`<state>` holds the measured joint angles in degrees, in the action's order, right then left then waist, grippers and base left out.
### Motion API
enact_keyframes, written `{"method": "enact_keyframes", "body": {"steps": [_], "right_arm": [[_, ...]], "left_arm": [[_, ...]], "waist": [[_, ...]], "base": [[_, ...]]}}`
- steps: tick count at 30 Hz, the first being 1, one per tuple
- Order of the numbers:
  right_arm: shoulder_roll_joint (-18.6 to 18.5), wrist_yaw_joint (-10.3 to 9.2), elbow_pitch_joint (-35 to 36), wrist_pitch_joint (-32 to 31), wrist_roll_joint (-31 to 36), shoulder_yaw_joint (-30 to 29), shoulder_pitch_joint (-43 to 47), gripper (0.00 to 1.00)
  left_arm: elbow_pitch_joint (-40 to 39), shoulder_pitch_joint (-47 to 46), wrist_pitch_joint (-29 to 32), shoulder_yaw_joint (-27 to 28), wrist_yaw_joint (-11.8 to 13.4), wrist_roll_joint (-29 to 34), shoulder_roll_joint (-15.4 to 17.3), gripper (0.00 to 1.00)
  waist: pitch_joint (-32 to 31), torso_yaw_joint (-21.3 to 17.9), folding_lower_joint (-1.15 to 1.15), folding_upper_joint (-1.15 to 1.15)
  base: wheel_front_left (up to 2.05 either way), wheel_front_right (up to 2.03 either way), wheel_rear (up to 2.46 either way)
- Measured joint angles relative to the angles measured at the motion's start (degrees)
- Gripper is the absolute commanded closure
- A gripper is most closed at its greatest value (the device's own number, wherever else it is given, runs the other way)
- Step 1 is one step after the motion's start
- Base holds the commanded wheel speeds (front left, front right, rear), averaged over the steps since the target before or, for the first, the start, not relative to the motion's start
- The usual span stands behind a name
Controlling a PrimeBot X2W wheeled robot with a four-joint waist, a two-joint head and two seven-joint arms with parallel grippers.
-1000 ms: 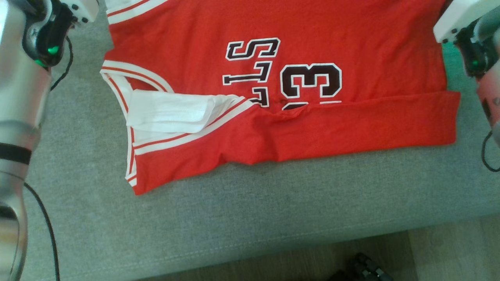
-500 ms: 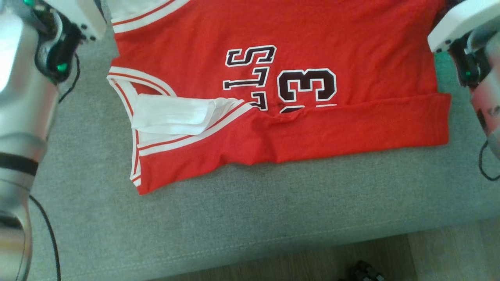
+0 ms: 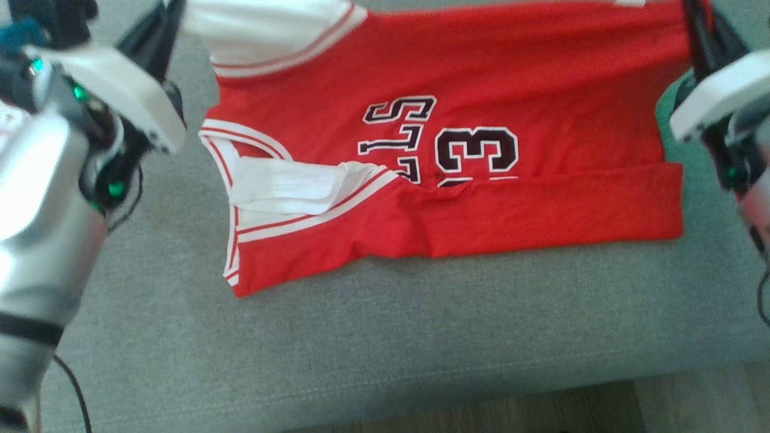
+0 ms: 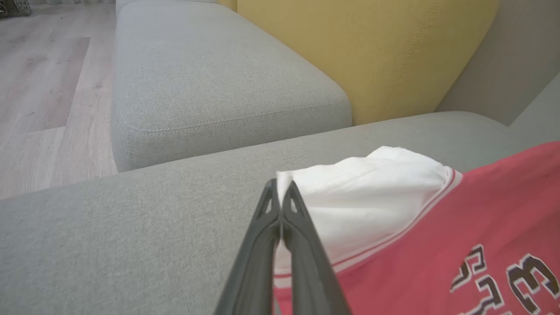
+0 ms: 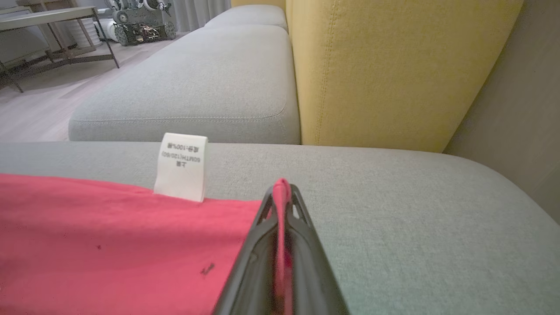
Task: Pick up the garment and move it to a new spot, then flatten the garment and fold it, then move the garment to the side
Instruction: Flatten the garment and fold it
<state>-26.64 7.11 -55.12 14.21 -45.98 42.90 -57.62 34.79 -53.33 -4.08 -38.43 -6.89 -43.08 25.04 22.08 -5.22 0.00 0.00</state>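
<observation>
- Red jersey: one, spread on the grey seat cushion, with its near edge folded up over the number.
- My left gripper: fingers pressed together, pinching the white sleeve corner.
- My right gripper: fingers clamped on the red hem corner, near the white care label.
- Yellow backrest: behind the cushion.

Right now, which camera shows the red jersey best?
The head view: the jersey lies spread across the sofa, lettering and folded edge visible. The left wrist view gives its white corner in the left gripper; the right wrist view, a red corner with a label.
</observation>
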Motion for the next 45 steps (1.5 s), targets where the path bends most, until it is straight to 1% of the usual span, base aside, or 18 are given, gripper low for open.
{"method": "enact_keyframes", "body": {"steps": [4, 6, 11, 18, 23, 27, 36, 40, 41, 42, 43, 45], "right_arm": [[-1.6, 0.0, 2.7, 0.0, -1.9, 2.5, 4.0, 1.0], [-2.7, 0.0, 4.2, -0.2, -3.0, 3.8, 5.9, 1.0], [-5.9, 0.0, 8.2, -3.1, -5.6, 7.4, 9.4, 1.0], [-9.1, 0.0, 13.6, -6.8, -9.3, 10.9, 13.8, 1.0], [-11.3, 0.0, 16.3, -9.3, -11.2, 12.3, 16.0, 1.0], [-12.5, 0.0, 18.1, -11.9, -12.5, 13.7, 17.6, 1.0], [-14.4, 0.0, 21.2, -16.8, -13.8, 15.8, 19.7, 1.0], [-15.0, 0.0, 22.6, -19.1, -15.6, 16.1, 20.0, 1.0], [-15.2, 0.0, 22.8, -20.1, -16.3, 16.2, 20.3, 0.85], [-15.4, 0.0, 23.2, -20.4, -16.5, 16.2, 20.7, 0.22], [-15.6, 0.0, 23.4, -20.4, -16.5, 16.2, 21.1, 0.0], [-15.9, 0.0, 23.2, -21.9, -17.4, 16.2, 21.8, 0.0]], "left_arm": [[-5.2, 4.9, 1.4, -1.0, 0.1, -0.5, 2.3, 1.0], [-8.1, 7.7, 2.6, -1.6, 0.6, -0.8, 3.6, 1.0], [-15.5, 14.5, 5.2, -2.3, 2.5, -2.3, 6.7, 1.0], [-23.9, 23.7, 8.4, -4.0, 5.1, -4.3, 10.4, 1.0], [-28.0, 28.0, 9.6, -5.1, 6.5, -5.4, 11.9, 1.0], [-29.8, 30.2, 10.1, -5.4, 7.5, -5.5, 12.8, 1.0], [-30.9, 31.6, 11.1, -7.3, 7.5, -5.5, 13.1, 1.0], [-30.7, 32.3, 11.6, -8.2, 7.4, -5.5, 13.1, 1.0], [-30.6, 32.4, 11.5, -8.2, 7.4, -5.4, 13.1, 1.0], [-30.3, 32.5, 11.3, -8.2, 7.5, -5.4, 13.1, 0.88], [-30.0, 32.5, 10.9, -8.2, 7.7, -5.3, 13.0, 0.6], [-29.5, 32.7, 10.5, -8.4, 7.7, -5.3, 12.6, 0.0]], "waist": [[-2.3, 0.4, 0.0, 0.0], [-3.6, 0.5, 0.0, 0.0], [-6.3, 0.8, 0.0, 0.0], [-9.9, 0.9, 0.0, 0.0], [-11.8, 0.9, 0.0, 0.0], [-12.9, 0.9, 0.0, 0.0], [-13.3, 0.6, 0.0, 0.0], [-13.4, 0.4, 0.0, 0.0], [-13.4, 0.3, 0.0, 0.0], [-13.4, 0.3, 0.0, 0.0], [-13.4, 0.3, 0.0, 0.0], [-13.5, 0.4, 0.0, 0.0]], "base": [[0.0, 0.0, 0.0], [0.0, 0.0, 0.0], [0.0, 0.0, 0.0], [0.0, 0.0, 0.0], [0.0, 0.0, 0.0], [0.0, 0.0, 0.0], [0.0, 0.0, 0.0], [0.0, 0.0, 0.0], [0.0, 0.0, 0.0], [0.0, 0.0, 0.0], [0.0, 0.0, 0.0], [0.0, 0.0, 0.0]]}}
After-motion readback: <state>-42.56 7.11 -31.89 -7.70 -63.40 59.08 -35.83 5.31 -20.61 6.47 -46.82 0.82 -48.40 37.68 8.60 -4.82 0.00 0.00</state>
